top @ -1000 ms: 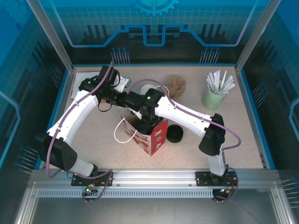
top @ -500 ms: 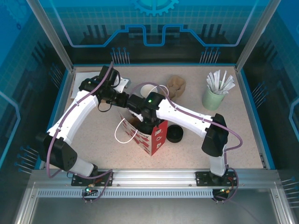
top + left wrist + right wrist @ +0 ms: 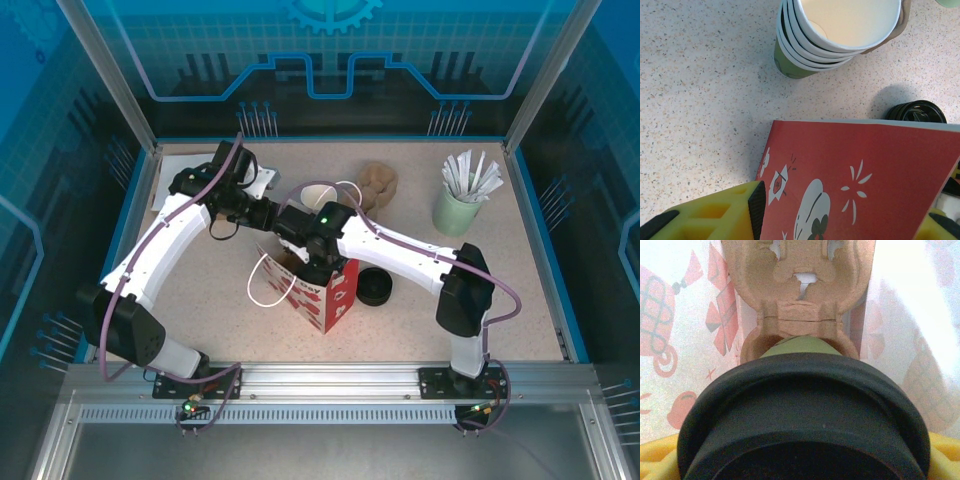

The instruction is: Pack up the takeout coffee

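Note:
The takeout coffee (image 3: 801, 346) is a green cup capped with a black lid (image 3: 805, 405). My right gripper (image 3: 800, 460) is shut on it. The cup sits low in a round pocket of the brown pulp carrier (image 3: 800, 285), inside the red paper bag (image 3: 326, 296). In the top view my right gripper (image 3: 308, 252) reaches down into the bag's mouth. My left gripper (image 3: 845, 220) is at the bag's back-left top edge, fingers wide apart, with the bag's red side wall (image 3: 860, 170) between them. Its left pad (image 3: 757, 205) lies against that wall's edge.
A stack of green cups (image 3: 840, 35) stands behind the bag. A spare black lid (image 3: 374, 286) lies to the bag's right. Brown pulp (image 3: 378, 182) sits at the back, and a mint cup of white sticks (image 3: 457, 208) at back right. The bag's white handle (image 3: 262, 282) hangs left.
My right arm has shifted a little to the right, taking the lidded cup along inside the bag. The left arm and the bag have stayed put.

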Controlling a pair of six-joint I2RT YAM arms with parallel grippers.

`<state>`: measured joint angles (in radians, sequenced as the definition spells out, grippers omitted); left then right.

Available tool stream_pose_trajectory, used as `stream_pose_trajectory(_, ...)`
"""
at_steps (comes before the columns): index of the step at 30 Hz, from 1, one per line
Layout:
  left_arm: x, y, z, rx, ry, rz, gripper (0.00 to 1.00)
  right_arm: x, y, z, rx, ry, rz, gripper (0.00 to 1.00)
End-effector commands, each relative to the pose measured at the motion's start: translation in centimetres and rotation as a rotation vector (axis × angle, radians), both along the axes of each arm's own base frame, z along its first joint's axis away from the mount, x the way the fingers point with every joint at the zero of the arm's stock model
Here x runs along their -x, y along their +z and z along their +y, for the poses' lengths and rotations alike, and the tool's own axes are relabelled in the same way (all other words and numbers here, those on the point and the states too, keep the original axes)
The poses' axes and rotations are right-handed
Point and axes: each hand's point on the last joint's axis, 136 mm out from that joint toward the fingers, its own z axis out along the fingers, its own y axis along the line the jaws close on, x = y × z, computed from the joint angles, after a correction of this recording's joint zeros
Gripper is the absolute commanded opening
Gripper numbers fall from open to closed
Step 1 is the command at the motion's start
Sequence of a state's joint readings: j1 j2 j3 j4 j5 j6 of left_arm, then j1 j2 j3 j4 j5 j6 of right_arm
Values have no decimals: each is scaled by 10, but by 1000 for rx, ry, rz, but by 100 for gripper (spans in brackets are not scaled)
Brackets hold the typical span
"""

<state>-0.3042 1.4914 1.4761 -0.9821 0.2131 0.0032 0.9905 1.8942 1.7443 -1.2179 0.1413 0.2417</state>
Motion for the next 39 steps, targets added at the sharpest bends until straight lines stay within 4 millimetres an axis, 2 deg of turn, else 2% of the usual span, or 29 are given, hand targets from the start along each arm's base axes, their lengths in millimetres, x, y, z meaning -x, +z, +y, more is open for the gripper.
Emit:
stream_pose_trajectory(1,3,-7,1,-27,-21,23,46,1,-7,-5,5,2,30,77)
stream_pose_trajectory(9,4,-4,-3,-4,-34,21,46,-6,8,4,-29,-1,19,77)
stream_pose_trajectory(26,6,-4,-6,9,-47,21,46,-17,6,14,-55,-14,83,76)
stream_pose_trajectory(39,4,-10,1,-27,-20,24,46,-11,-13,0,-31,15,70,76)
